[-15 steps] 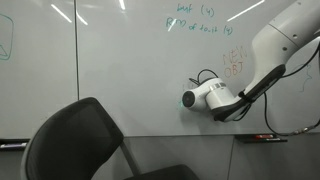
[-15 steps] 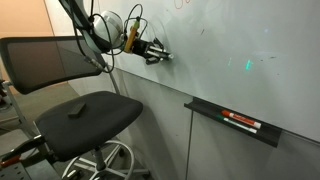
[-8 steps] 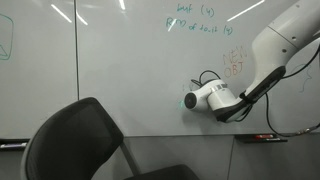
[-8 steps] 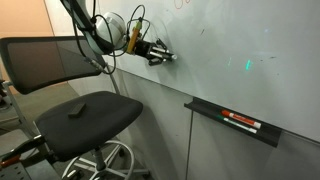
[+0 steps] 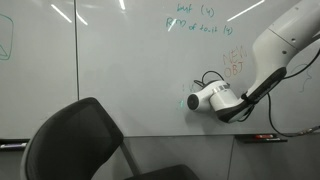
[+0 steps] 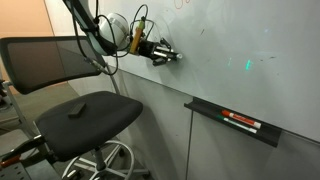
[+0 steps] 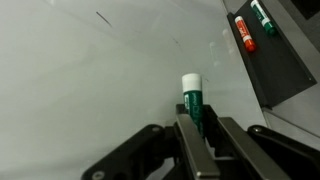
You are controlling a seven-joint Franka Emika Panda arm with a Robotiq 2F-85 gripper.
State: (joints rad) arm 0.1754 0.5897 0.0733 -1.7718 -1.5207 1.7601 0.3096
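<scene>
The gripper is closed narrowly on a green marker, clamping the barrel while the white end points at the whiteboard. In an exterior view the marker's tip appears to touch the board's lower part, well apart from the tray along its bottom edge (spare pens lie there). Doing this well, I judge, means holding the pen square to the surface, pressing lightly, and steering the arm clear of the chair.
</scene>
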